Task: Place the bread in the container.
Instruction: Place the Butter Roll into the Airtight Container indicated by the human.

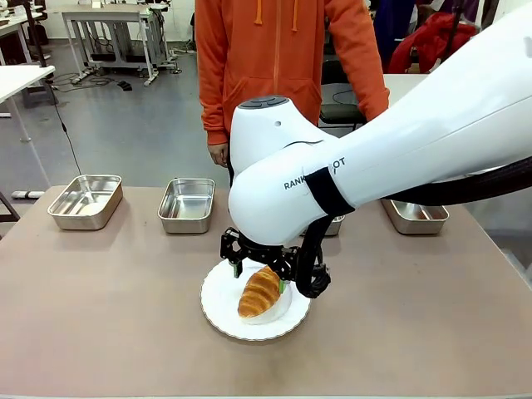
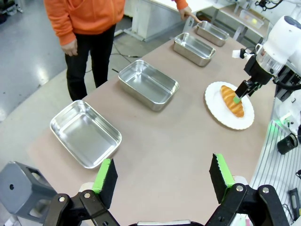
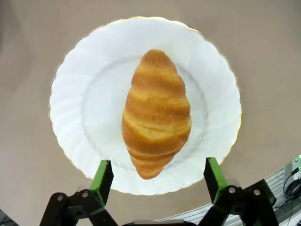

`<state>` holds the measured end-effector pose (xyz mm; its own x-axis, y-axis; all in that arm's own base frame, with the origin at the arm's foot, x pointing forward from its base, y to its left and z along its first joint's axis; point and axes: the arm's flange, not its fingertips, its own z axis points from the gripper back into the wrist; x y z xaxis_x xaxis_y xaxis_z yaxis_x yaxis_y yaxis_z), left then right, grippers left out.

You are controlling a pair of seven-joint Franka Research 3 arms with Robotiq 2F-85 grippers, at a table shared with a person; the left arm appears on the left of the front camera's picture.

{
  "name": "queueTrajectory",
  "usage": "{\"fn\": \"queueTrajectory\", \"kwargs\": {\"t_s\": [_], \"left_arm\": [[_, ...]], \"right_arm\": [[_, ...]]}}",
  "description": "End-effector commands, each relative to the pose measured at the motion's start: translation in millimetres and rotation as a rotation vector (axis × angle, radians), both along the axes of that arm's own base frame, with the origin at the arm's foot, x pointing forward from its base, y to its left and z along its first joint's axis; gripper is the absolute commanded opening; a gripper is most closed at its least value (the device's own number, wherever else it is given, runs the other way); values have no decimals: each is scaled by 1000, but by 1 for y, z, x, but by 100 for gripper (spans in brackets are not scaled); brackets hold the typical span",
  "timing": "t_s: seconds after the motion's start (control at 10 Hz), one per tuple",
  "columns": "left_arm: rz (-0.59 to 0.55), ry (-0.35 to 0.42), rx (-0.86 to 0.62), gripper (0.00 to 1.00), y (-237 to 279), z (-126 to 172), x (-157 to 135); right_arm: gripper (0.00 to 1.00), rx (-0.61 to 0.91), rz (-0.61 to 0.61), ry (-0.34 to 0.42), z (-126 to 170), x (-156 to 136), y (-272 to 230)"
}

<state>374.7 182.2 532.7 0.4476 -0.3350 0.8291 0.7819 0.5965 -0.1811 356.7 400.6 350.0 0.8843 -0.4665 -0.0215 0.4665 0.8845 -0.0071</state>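
On table (image 1: 100,299), front view: bread (image 1: 260,292) lay on white plate (image 1: 218,312), right gripper (image 1: 260,277) just above it. Left wrist view: left gripper (image 2: 162,165) gaped wide, four steel trays (image 2: 87,133) beyond. Right wrist view: right gripper spread wide, fingers (image 3: 103,174) flanking bread's tip.

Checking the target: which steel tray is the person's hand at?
The tray at the robot's right end of the row: a hand reaches its corner; no hand reaches the others.
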Motion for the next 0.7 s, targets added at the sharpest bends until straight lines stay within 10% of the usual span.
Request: {"fn": "queueTrajectory", "kwargs": {"t_s": [0.0, 0.6], "left_arm": [[-7, -13, -14, 100, 0, 2, -1], [-7, -13, -14, 100, 0, 2, -1]], "right_arm": [[100, -28, -63, -37, -12, 1, 7], [100, -21, -116, -92, -44, 1, 4]]}}
